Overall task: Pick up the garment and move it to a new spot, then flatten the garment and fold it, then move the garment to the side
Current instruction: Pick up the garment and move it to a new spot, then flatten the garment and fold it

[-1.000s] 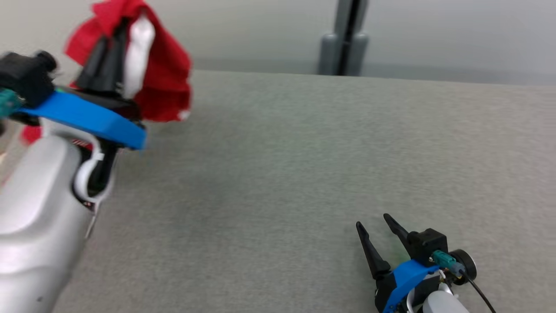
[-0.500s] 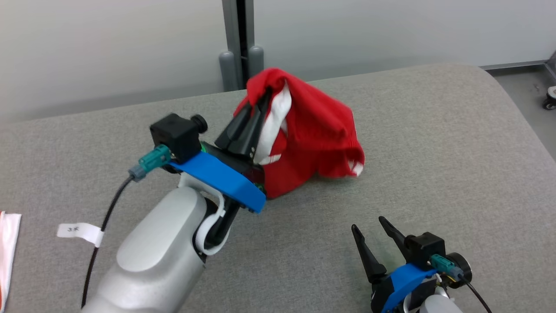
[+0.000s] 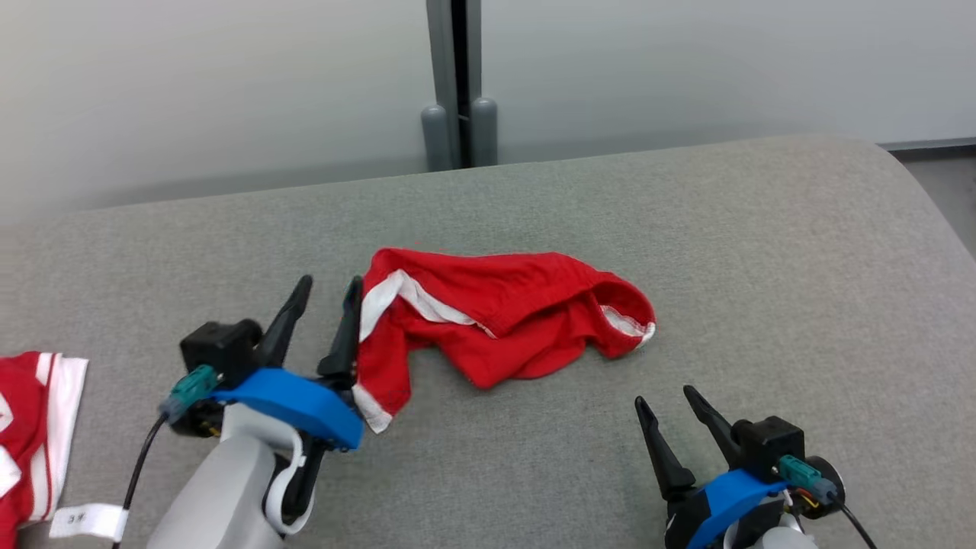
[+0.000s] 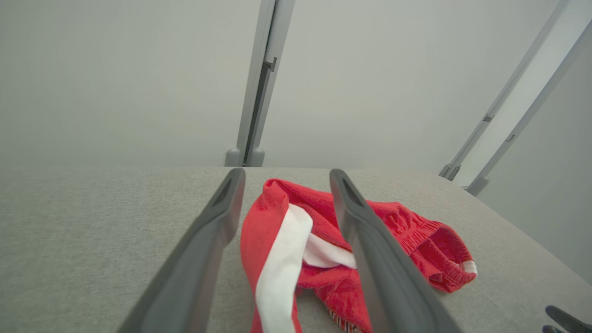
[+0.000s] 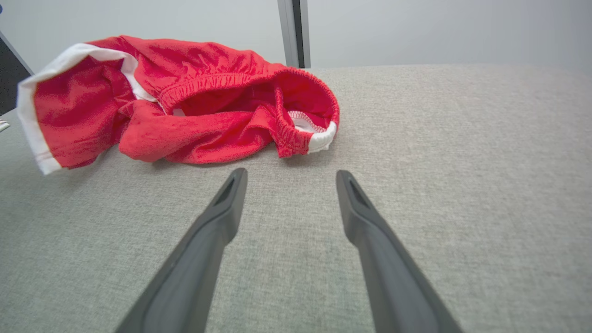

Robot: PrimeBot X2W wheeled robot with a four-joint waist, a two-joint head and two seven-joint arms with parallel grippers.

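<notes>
1. Garment (image 3: 496,320): red shorts with white trim, lying crumpled about mid-bench (image 3: 762,252). The waistband is bunched toward the right and one leg hem droops toward the near edge. Flattening looks like the step in hand.
2. Left gripper (image 3: 329,282): fingers spread wide, gripping nothing. Its inner finger is touching or just beside the white hem. A careless pull-away could snag that hem and drag the shorts off their spot.
3. Right gripper (image 3: 663,396): wide open and empty, near the bench's front edge, apart from the waistband. A pinch at the waistband risks catching both layers, leaving the cloth doubled instead of flat.
4. Second red cloth (image 3: 30,412) at the left edge: a wide sweep could disturb it.
</notes>
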